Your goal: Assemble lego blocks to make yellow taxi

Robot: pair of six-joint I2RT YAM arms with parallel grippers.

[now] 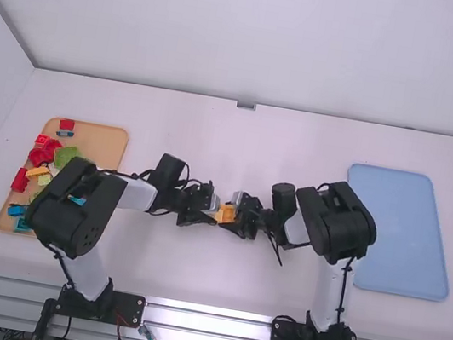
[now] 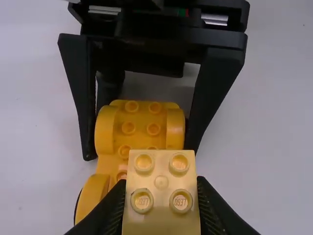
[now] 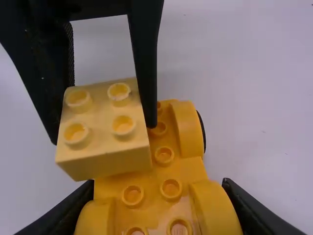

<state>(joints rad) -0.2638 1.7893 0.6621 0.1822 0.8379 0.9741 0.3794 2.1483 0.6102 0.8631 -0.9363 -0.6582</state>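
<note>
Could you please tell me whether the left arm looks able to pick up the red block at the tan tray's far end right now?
Probably not: its tool is closed on the pale yellow block, although nothing appears to cover the red block.

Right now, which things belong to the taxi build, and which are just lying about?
Job:
- pale yellow block, in left jaws
- yellow car base, in right jaws

Lying about:
- blue tray
- tan tray
- red blocks and green block on it, probably spare
</note>
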